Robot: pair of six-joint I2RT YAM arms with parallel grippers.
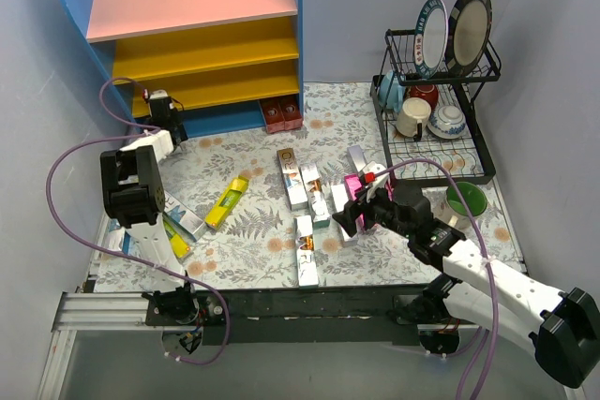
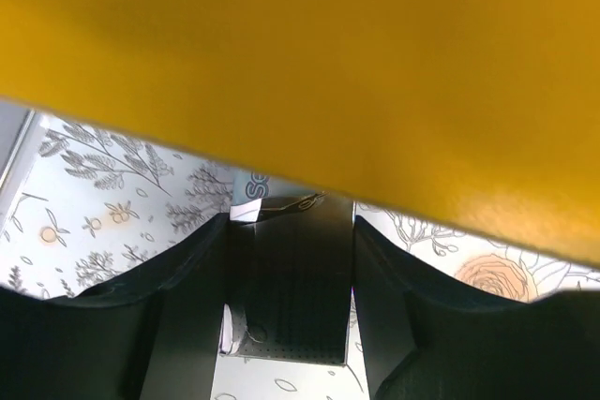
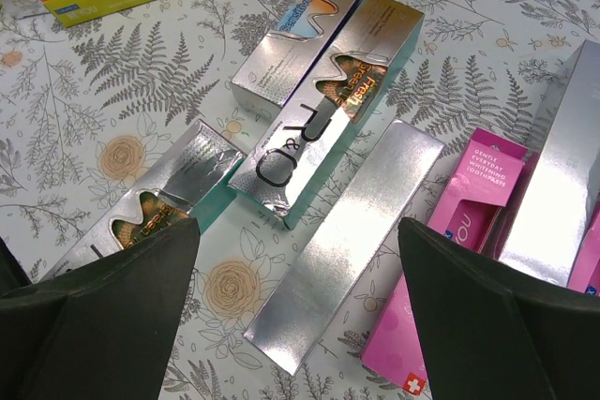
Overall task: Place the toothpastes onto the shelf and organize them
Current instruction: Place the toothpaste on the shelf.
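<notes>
The toothpaste box [image 2: 286, 288] lies lengthwise between the fingers of the left end effector [image 2: 291, 231], which is closed narrowly on its long sides. Its far end sits just below a yellow board [image 2: 328, 63] of the shelf [image 1: 291, 35], at 11 o'clock on the worktop [image 1: 244, 259]. How deep it has gone in I cannot tell.

To finish this well, I would keep the box level and low so its top edge clears the board. I would push it straight in and let go only once it rests flat. It should line up with the red boxes [image 1: 281, 114] at the shelf's foot, toward 12 o'clock.

The right end effector [image 3: 298, 227] hangs wide open and empty over a silver box [image 3: 356, 222] near the centre. Its next grasp should go across the narrow width.
</notes>
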